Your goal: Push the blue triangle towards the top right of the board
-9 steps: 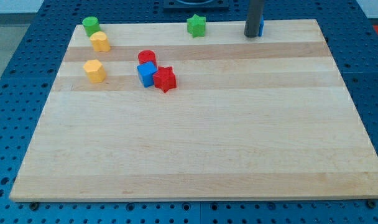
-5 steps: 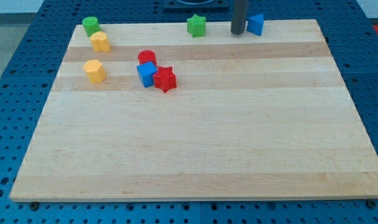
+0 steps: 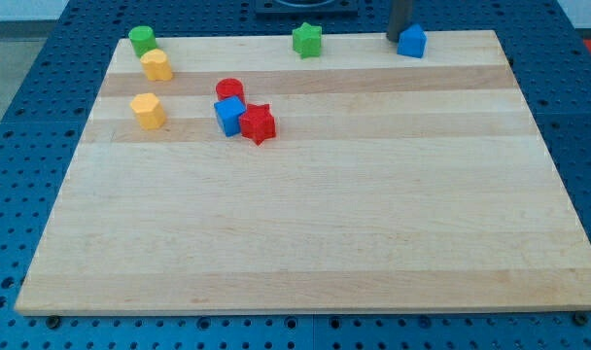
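Note:
The blue triangle sits near the top edge of the wooden board, right of centre. My tip is at the top edge of the board, touching or just beside the blue triangle's upper left side. The rod runs up out of the view's top.
A green star lies at the top centre. A green block and two yellow blocks stand at the top left. A red cylinder, a blue cube and a red star cluster left of centre.
My tip moved left off the blue triangle, then back right and up behind it. The blue triangle has shifted slightly to the right.

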`<state>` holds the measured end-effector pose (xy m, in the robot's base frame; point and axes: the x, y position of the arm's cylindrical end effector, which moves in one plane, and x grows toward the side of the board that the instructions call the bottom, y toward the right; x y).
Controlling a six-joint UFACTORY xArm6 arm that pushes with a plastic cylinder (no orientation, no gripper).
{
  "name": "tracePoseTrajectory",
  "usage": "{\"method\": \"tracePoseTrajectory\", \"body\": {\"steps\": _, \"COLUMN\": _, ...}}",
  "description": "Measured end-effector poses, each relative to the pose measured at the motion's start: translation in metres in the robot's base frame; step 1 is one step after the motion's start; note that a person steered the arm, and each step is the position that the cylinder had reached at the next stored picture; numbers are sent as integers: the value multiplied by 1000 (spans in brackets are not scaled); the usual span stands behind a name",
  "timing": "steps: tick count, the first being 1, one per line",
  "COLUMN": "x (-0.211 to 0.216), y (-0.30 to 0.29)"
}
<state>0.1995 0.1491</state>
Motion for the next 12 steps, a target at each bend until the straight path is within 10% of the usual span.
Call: {"method": "tracePoseTrajectory", "body": {"steps": 12, "x": 82, "y": -22}}
